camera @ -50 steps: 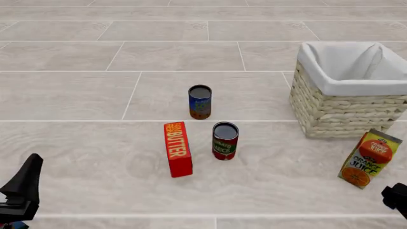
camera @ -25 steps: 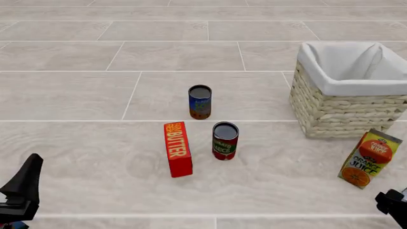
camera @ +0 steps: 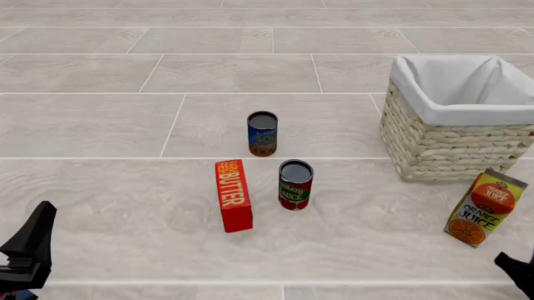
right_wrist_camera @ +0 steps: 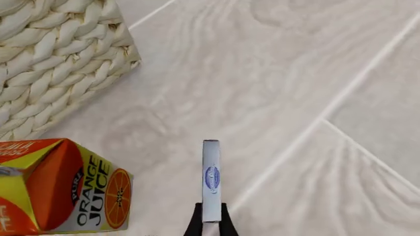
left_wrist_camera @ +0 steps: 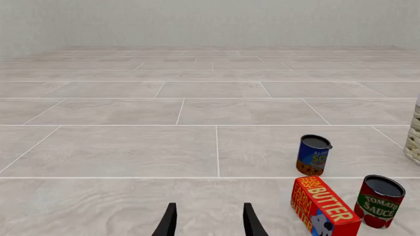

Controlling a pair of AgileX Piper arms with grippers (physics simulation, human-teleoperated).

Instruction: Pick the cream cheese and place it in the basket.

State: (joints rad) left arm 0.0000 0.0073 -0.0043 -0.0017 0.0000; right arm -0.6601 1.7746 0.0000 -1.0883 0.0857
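Observation:
In the right wrist view, the cream cheese [right_wrist_camera: 211,177] is a thin pale packet with a blue mark, seen edge-on. My right gripper [right_wrist_camera: 210,222] is shut on its near end and holds it above the floor, beside the orange juice carton [right_wrist_camera: 66,187]. The woven basket [right_wrist_camera: 52,64] lies beyond the carton. In the front view, the basket [camera: 434,150] stands at the right, and only a dark tip of the right gripper [camera: 519,272] shows at the bottom right corner; the packet is hidden there. My left gripper [camera: 34,240] is open and empty at the bottom left, with its fingers [left_wrist_camera: 169,223] apart.
A red BUTTER box [camera: 232,195], a tomato sauce can [camera: 294,185] and a blue can [camera: 262,134] stand mid-floor. The orange juice carton [camera: 484,209] leans just in front of the basket. The butter box [left_wrist_camera: 325,206] and both cans also show in the left wrist view.
The right gripper has slid lower toward the bottom right corner of the front view. The left arm and the objects have not moved.

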